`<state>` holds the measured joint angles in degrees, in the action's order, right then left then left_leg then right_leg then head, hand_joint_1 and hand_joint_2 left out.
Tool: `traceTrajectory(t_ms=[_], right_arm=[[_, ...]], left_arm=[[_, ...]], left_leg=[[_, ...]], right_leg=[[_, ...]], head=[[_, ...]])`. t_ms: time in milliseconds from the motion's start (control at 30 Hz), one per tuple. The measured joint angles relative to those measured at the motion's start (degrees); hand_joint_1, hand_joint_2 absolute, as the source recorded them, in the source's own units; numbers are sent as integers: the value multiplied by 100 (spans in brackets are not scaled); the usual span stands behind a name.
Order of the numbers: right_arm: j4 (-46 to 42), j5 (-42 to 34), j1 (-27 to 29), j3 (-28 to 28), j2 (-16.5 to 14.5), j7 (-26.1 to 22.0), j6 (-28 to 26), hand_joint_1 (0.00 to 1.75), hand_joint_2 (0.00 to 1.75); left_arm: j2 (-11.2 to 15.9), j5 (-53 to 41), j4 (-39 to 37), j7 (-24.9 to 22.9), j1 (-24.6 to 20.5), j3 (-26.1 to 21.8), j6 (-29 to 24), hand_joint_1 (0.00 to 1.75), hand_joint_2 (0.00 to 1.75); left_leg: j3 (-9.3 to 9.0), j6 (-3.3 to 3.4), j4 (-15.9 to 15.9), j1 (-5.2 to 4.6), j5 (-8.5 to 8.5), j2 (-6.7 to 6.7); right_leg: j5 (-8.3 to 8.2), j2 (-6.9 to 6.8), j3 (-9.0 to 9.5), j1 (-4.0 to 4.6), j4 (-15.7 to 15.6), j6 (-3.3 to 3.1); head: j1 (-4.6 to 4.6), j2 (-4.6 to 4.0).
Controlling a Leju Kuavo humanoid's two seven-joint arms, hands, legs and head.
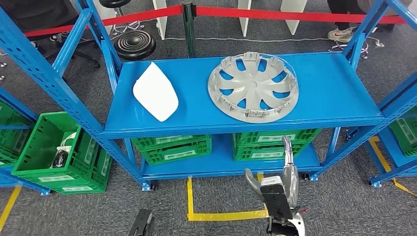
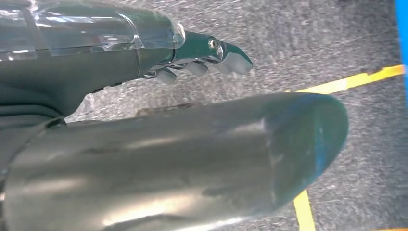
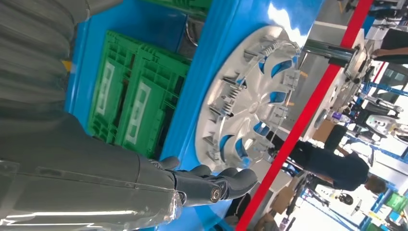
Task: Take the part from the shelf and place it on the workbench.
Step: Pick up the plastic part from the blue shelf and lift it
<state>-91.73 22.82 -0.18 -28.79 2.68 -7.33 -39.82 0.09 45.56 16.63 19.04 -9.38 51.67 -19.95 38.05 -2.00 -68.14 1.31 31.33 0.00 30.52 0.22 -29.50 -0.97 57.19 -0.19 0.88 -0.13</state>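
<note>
Task barely begun, by my read: nothing picked, nothing placed.

Shelf (image 1: 339,93): blue rack, top deck ahead of and below the right hand. Both candidate parts sit on that deck.

Hubcap (image 1: 253,87): silver, lying flat, inner side up, clips visible round the rim. It is the part nearest the right hand, ahead of the fingertips and lower. Not touched.

White panel (image 1: 155,91): flat on the same deck, well off to the left of the right hand, apart from the hubcap. Task line doesn't say which part is meant; the hubcap looks likelier given the arm's position.

Green crates (image 1: 176,146): lower deck, below both the hand and the top deck in height.

Right hand (image 1: 281,181): raised in front of the shelf, higher than the top deck, fingers extended and apart, holding nothing.

Left hand (image 2: 202,57): hanging over the floor, fingers loosely curled, nothing in them.

Remaining: reach, grasp, lift off the shelf, carry to the desk, set down.
</note>
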Motion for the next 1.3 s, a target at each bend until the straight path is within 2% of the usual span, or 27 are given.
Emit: traceTrajectory(t_ms=[33,67,100,167,233,300,367,400,433,467,533,567,600,667,767,800,867,900,933,967,1033,1067,1100,1133,1200,1233,1300], right_arm=[[7,0,-3,-1,-1,6,0,0,175],[10,1,-8,-3,-1,17,1,0,175],[13,1,-13,-5,-2,27,1,0,175],[20,3,-17,-15,-2,45,1,0,175],[21,5,-19,-30,-2,50,1,0,175],[25,4,-29,-42,-2,55,0,0,175],[47,2,-23,-51,-1,66,0,0,175],[64,2,-12,-57,1,70,0,0,175],[80,2,-2,-66,4,73,0,0,175],[91,2,4,-76,7,74,0,0,175],[99,2,6,-95,11,75,0,0,175],[103,2,8,-102,13,77,0,0,175],[107,3,9,-108,13,80,0,0,175],[114,7,16,-115,18,94,-1,0,175],[112,40,6,-119,19,110,-2,0,175],[112,52,-1,-120,16,117,-2,0,175],[114,67,-6,-122,15,147,-2,0,175],[116,73,-1,-124,15,165,-2,0,175],[119,80,5,-126,16,182,-2,0,175],[122,91,8,-129,16,202,-2,0,175],[127,109,7,-133,16,233,-2,0,175],[130,113,3,-134,17,248,-2,0,175],[132,115,0,-134,18,258,-3,0,175],[135,118,2,-135,20,271,-2,0,175],[132,122,4,-140,23,291,-2,0,175],[129,124,2,-143,25,296,-2,0,175],[119,131,-20,-146,26,296,-5,0,175]], left_arm=[[0,-5,0,-7,1,-1,-1,0,0],[0,-9,1,-12,0,-1,-2,0,0],[0,-11,1,-17,-2,-1,-3,0,0],[3,-12,2,-21,-5,-1,-3,0,0],[11,-13,1,-20,-6,-1,-8,0,0],[13,-13,1,-19,-12,-2,-13,0,0],[4,-14,1,-19,-13,-2,-13,0,0],[1,-14,1,-19,-9,-2,-12,0,0],[-2,-14,1,-19,-7,-2,-12,0,0],[-4,-14,1,-20,-6,-2,-13,0,0],[-16,-14,2,-19,-10,-2,-14,0,0],[-28,-14,2,-19,-12,-2,-13,0,0],[-43,-14,3,-19,-13,-2,-13,0,0],[-79,-14,5,-22,-9,-1,-7,0,0],[-102,-20,11,-22,-24,0,-3,0,0],[-101,-22,11,-21,-37,0,-3,0,0],[-99,-26,11,-24,-49,0,-3,0,0],[-99,-27,10,-28,-44,0,-3,0,0],[-98,-27,9,-32,-36,0,-3,0,0],[-97,-27,8,-34,-29,0,-3,0,0],[-96,-28,7,-34,-22,0,1,0,0],[-100,-29,7,-35,-18,1,7,0,0],[-102,-30,6,-37,-19,1,13,0,0],[-104,-32,5,-39,-17,2,18,0,0],[-103,-39,3,-43,-15,2,20,0,0],[-103,-45,3,-43,-13,2,19,0,0],[-105,-62,4,-46,-24,2,16,0,0]], left_leg=[[-69,13,280,-10,-251,1],[-160,34,537,-21,-392,4],[-235,62,705,-37,-411,4],[-315,134,821,-59,-282,2],[-379,208,863,-51,-225,-4],[-469,276,887,-42,-178,7],[-539,326,889,-68,-110,31],[-584,340,889,-88,-70,40],[-638,350,889,-108,-26,46],[-703,356,890,-127,19,48],[-823,360,901,-151,106,48],[-865,354,910,-153,138,42],[-880,333,921,-148,166,38],[-926,269,920,-142,174,32],[-946,172,766,-149,217,3],[-840,143,560,-141,301,-12],[-431,74,-51,-100,549,-29],[-210,37,-301,-75,627,-28],[-50,3,-413,-51,610,-24],[13,-29,-340,-25,453,-17],[-91,-102,187,30,-97,2],[-147,-135,437,39,-273,17],[-191,-126,622,33,-348,45],[-196,-83,691,17,-334,65],[-199,72,730,-14,-271,79],[-212,128,725,-10,-265,62],[-273,209,733,-2,-228,41]], right_leg=[[60,8,74,3,-1,31],[114,19,128,4,2,70],[153,26,155,5,5,108],[177,31,172,-3,13,172],[211,15,149,-15,107,216],[362,4,-93,-15,575,258],[595,2,-572,-9,1333,281],[643,2,-792,-4,1609,272],[585,2,-933,8,1710,248],[401,2,-974,29,1600,206],[-137,1,-836,111,957,64],[-277,-1,-765,158,669,-13],[-337,-1,-700,198,444,-93],[-285,0,-629,235,260,-178],[-330,-11,-364,178,7,-193],[-332,-17,-276,152,-61,-186],[-297,-21,-194,120,-113,-176],[-266,-18,-168,104,-114,-163],[-228,-11,-137,85,-106,-142],[-179,-4,-91,59,-92,-111],[-49,8,37,-1,-47,-27],[15,12,90,-24,-13,21],[69,16,105,-30,23,69],[122,16,101,-28,48,116],[201,-5,94,-20,68,189],[248,-18,112,-28,88,215],[410,-29,3,-40,388,250]], head=[[1,-1],[2,-1],[0,-2],[-20,-1],[-45,0],[-71,0],[-95,0],[-102,0],[-107,0],[-113,0],[-120,0],[-115,-1],[-126,-1],[-153,-1],[-159,-1],[-146,-1],[-121,-1],[-117,-1],[-115,0],[-111,0],[-104,0],[-96,-1],[-83,-1],[-86,-2],[-97,-2],[-114,-2],[-134,-1]])
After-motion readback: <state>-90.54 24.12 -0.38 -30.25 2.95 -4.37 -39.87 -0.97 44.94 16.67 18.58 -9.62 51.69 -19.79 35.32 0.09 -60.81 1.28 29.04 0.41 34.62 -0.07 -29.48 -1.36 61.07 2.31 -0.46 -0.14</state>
